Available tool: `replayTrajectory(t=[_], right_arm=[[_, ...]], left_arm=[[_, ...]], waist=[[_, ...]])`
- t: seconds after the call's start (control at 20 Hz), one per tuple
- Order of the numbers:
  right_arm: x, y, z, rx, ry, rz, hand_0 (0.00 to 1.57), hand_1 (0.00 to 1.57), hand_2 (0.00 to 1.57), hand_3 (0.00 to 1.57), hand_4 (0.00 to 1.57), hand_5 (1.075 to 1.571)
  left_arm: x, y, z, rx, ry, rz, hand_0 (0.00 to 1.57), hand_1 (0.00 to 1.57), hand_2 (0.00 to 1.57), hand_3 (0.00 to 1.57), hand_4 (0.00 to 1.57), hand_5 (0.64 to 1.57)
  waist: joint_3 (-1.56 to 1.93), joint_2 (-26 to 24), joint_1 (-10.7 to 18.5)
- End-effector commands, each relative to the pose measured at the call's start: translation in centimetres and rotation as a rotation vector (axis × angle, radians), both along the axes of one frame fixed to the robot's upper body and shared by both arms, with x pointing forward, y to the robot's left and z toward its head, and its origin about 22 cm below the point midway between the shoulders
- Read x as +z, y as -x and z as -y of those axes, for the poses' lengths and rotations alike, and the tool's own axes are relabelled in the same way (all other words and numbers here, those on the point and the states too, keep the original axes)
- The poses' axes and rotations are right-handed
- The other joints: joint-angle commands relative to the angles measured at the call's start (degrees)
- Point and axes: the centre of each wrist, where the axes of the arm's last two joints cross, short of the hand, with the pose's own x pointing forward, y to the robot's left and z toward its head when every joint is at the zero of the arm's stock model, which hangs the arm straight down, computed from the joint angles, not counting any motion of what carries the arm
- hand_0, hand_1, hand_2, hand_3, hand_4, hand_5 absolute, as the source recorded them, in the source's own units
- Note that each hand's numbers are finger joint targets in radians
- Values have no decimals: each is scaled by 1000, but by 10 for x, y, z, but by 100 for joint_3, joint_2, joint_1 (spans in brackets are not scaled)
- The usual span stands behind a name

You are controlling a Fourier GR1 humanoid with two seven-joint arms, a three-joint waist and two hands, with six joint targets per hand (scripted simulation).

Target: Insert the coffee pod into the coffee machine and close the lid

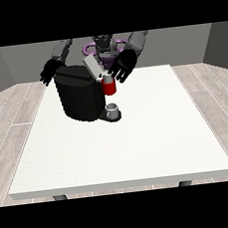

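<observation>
The black coffee machine stands at the table's far left of centre. Its grey lid is raised and tilted. A red thing at the machine shows on the machine's right side. Below it a small grey thing sits on the machine's base; I cannot tell whether it is the pod. The hand at the view's right hovers just above and right of the red thing, close to the lid, with its fingers spread. The hand at the view's left hangs behind the machine's upper left corner, fingers relaxed and holding nothing.
The white table stretches wide towards the camera in front of the machine. The robot's torso is behind the table's far edge. Wood floor surrounds the table.
</observation>
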Motion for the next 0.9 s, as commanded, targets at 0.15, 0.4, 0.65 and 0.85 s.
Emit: replayTrajectory(t=[0.15,0.4,0.65,0.85], right_arm=[[-5,1,10,-25,-13,-30,0,0,0,0,448,1571],[-8,-1,7,-20,-6,-8,0,0,0,0,443,1571],[10,-12,31,-36,-18,6,0,0,0,0,433,1571],[-11,-3,18,-61,-26,-42,0,0,0,0,366,1571]], left_arm=[[-14,-1,9,-7,-14,-45,1249,1249,1282,1181,480,1571],[3,-2,9,-30,-9,-40,1196,1196,1240,1142,466,1571],[-4,0,6,-20,-52,-29,1152,1152,1178,1020,450,1571],[-4,-1,10,-37,-40,-46,1085,1085,1132,956,403,1571]], waist=[[0,-114,53],[1,10,93],[1,52,169],[1,-97,247]])
